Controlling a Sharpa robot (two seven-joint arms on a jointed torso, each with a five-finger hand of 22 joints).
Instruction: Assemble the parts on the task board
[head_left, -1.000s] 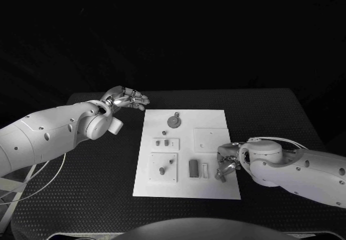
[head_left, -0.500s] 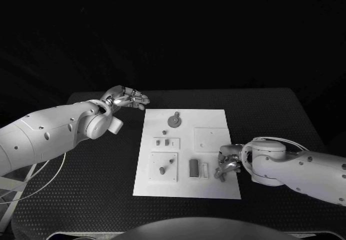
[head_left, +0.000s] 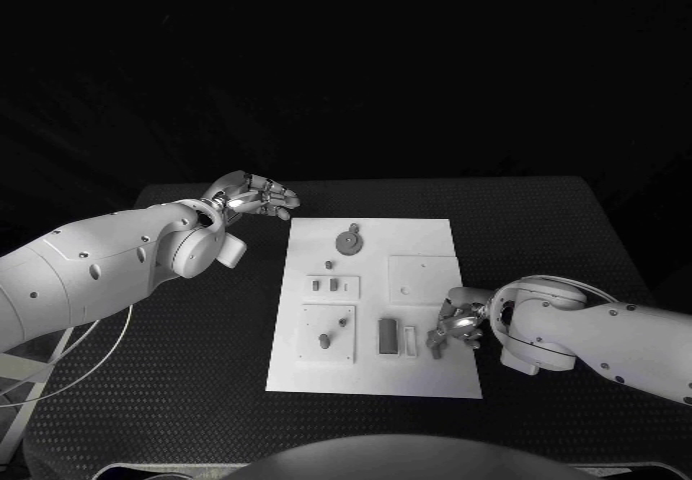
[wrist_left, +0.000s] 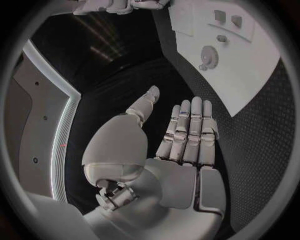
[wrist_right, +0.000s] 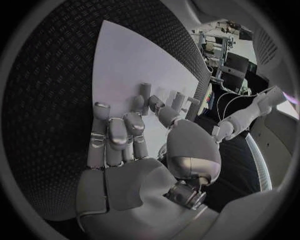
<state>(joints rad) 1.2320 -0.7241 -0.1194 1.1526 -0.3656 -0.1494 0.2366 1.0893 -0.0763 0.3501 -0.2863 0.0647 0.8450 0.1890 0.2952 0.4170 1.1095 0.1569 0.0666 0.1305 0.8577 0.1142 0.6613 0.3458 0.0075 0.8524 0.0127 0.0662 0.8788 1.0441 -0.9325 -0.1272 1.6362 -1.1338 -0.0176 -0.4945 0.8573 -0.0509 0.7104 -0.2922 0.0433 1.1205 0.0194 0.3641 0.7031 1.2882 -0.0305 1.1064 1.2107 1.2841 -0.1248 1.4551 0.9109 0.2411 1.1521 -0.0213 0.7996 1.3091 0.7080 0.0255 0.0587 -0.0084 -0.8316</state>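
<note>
left hand (head_left: 257, 195) fingers spread, empty, off board | right hand (head_left: 454, 325) fingers apart over task board (head_left: 433, 240), holding nothing

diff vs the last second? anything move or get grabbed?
The right hand turned and its arm shifted slightly away from the middle of the task board, still low over its near right part beside the dark rectangular part. No grasp or release is visible; whether it holds anything cannot be told. The left hand stayed open, off the board's far left corner. The parts did not move.
</note>
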